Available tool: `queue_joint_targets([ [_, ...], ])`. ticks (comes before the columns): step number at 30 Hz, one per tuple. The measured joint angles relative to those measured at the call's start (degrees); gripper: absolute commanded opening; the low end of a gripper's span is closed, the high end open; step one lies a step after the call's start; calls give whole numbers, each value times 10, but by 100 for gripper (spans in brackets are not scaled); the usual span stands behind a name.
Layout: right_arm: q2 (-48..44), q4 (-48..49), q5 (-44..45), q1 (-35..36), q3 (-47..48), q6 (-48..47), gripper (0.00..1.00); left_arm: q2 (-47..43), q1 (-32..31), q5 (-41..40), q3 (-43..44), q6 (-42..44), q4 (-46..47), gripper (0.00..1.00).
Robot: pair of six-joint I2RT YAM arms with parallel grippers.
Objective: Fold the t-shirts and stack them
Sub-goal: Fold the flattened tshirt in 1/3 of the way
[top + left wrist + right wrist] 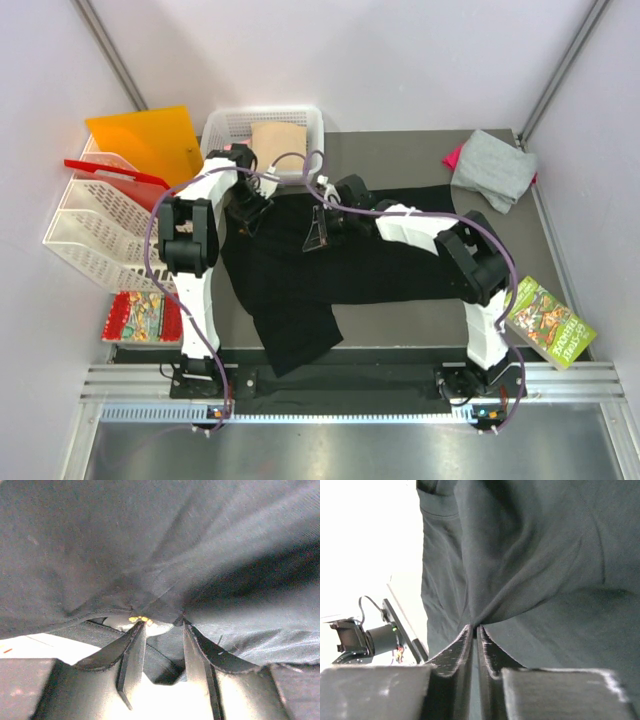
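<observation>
A large black t-shirt point(380, 270) lies spread across the middle of the table, one part trailing toward the near edge. My left gripper point(250, 212) sits at its far left part; in the left wrist view the gripper point(162, 621) has its jaws partly apart, closed on a thick bunch of the black cloth point(150, 555). Over the shirt's upper middle my right gripper point(322, 228) is raised a little above the table. The right wrist view shows this gripper point(475, 628) pinched shut on a fold of the black cloth point(535, 570). A grey t-shirt point(492, 170) lies on a pink one point(453, 158) at the far right. A tan one point(277, 141) lies in a basket.
A white basket point(228, 126) stands at the back. An orange sheet point(146, 138) leans on a white rack point(92, 232) at the left. Printed booklets lie at the near left point(143, 316) and near right point(549, 322).
</observation>
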Motion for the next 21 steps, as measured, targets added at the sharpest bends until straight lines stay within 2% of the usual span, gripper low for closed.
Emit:
queue_joint_targets([
  [2,2,-9,-3,0,1,-2,54,0,1,-1,0,0,-1,41],
  [3,4,-16,-4,0,2,-5,56,0,2,-2,1,0,-2,41],
  [10,38,-69,-3,0,41,-23,57,-10,2,-13,14,1,-17,42],
  [14,39,-96,8,-1,63,-34,55,-21,9,-12,62,-3,-26,43],
  [18,38,-106,28,-2,89,-44,55,-32,44,14,140,-44,-10,44],
  [21,38,-104,46,-2,106,-45,55,-58,78,26,145,-81,18,42],
])
